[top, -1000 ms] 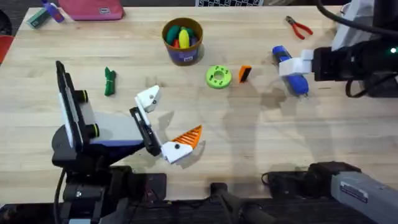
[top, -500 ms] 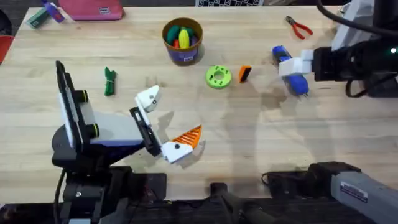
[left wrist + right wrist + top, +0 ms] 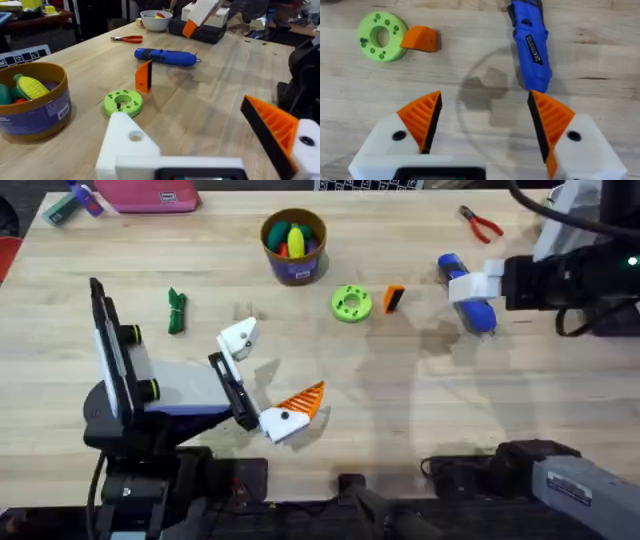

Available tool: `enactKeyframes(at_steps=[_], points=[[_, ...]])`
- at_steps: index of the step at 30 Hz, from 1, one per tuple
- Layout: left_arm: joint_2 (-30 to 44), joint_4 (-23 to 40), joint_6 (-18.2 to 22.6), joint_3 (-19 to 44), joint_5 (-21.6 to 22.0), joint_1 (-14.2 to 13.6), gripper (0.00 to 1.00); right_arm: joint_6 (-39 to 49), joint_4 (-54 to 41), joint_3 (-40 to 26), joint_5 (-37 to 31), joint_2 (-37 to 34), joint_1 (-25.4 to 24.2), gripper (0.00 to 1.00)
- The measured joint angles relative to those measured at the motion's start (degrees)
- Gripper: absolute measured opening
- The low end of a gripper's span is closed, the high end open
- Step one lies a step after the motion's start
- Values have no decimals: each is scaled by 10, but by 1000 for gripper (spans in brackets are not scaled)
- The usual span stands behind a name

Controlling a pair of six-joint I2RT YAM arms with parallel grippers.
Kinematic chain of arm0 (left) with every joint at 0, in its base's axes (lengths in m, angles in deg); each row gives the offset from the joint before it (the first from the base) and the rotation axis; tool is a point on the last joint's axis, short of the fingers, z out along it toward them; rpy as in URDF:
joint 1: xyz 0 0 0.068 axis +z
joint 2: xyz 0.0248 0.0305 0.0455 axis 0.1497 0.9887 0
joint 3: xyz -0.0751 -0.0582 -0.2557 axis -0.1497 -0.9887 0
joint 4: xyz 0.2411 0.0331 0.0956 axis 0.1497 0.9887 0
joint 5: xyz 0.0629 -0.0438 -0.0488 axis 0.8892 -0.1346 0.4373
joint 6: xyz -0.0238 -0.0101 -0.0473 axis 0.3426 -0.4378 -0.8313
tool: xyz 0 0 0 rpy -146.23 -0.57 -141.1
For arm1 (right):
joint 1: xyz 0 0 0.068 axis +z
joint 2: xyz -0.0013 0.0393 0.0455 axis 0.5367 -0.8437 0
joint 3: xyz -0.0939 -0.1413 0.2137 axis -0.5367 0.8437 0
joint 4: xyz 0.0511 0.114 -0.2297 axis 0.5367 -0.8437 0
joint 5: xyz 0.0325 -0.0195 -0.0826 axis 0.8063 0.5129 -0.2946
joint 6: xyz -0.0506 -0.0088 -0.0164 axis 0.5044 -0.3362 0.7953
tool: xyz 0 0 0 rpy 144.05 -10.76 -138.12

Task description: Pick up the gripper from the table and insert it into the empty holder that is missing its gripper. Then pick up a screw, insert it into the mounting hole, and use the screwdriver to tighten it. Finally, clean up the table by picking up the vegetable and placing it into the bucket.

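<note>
Both jaws apart; light wood table (image 3: pixel 420 410); red pliers (image 3: pixel 482 224) far edge.

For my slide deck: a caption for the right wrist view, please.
Right gripper open above the table, its orange-padded fingers framing the blue screwdriver, the loose orange gripper and a green disc.
</note>
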Motion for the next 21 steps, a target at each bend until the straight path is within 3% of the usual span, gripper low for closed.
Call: enactKeyframes(at_steps=[14, 21], points=[[0, 0, 0, 0, 0, 0, 985, -26, -11, -7, -1, 0, 5, 994], [0, 0, 0, 0, 0, 0, 985, -94, -67, -100, -63, -67, 116, 993]])
